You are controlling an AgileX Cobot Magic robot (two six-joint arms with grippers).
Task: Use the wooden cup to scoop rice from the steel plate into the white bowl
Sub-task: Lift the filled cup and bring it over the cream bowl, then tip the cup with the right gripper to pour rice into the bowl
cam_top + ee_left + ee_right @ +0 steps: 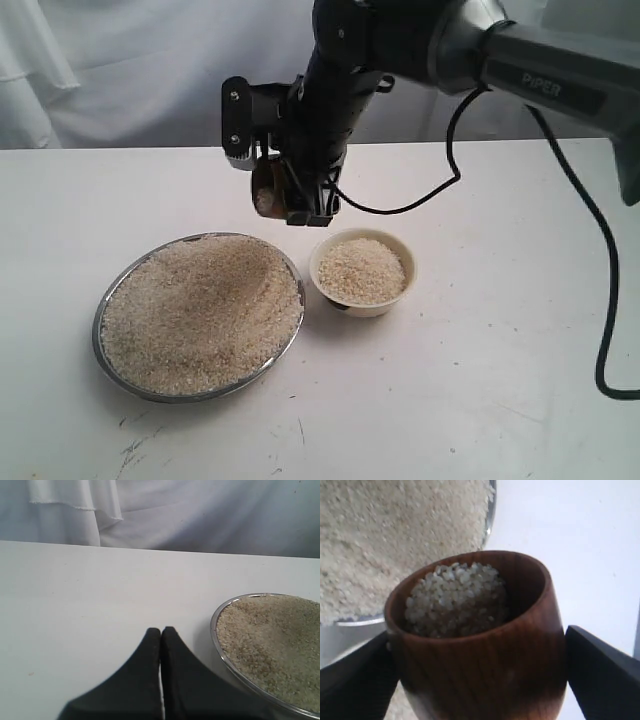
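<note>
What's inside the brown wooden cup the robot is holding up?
There is rice piled against one side of the wooden cup, with bare dark wall showing beside it. The cup's bottom is covered by the rice, so it cannot be seen.

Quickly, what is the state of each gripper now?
Left gripper: shut, holding nothing.
Right gripper: closed on the cup, which has rice in it.

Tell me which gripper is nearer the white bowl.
Right. The right gripper, holding the wooden cup, hovers close to the white bowl, on its steel plate side. The left gripper is shut well away from the plate, the bowl nowhere in its view.
</note>
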